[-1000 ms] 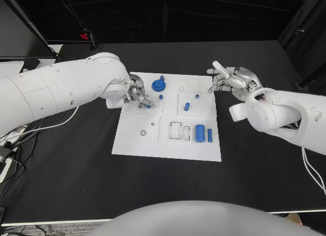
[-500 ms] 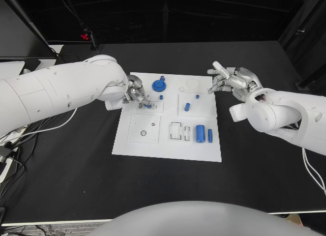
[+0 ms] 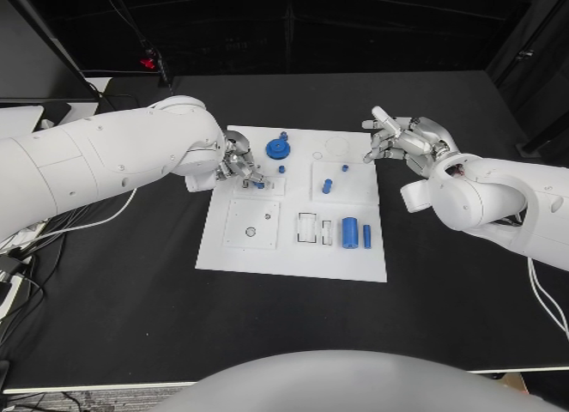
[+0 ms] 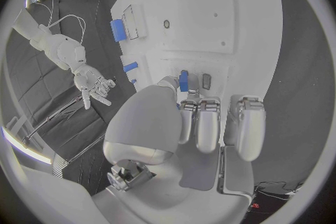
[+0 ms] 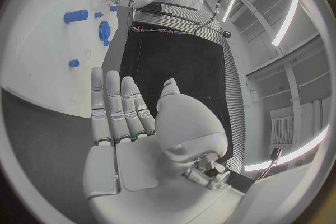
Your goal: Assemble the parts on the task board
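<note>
The white task board (image 3: pixel 297 257) lies in the middle of the table. My left hand (image 3: pixel 239 166) hovers over its far left part and pinches a small blue part (image 4: pixel 183 80) between thumb and fingers, just above a small slot (image 4: pixel 206 81). My right hand (image 3: pixel 403 137) hangs open beside the board's far right corner, fingers spread (image 5: pixel 115 106), holding nothing. On the board are a blue gear (image 3: pixel 278 150), a small blue peg (image 3: pixel 343 168), a short blue piece (image 3: pixel 326 185), a blue cylinder (image 3: pixel 348 232) and a slim blue bar (image 3: pixel 366 236).
Black table (image 3: pixel 136 300) surrounds the board. White cables (image 3: pixel 62 225) trail off the table's left edge. The board's near left square plate (image 3: pixel 252 225) has a small hole in it.
My left hand has stayed still with the blue part in it. The right hand has not moved.
</note>
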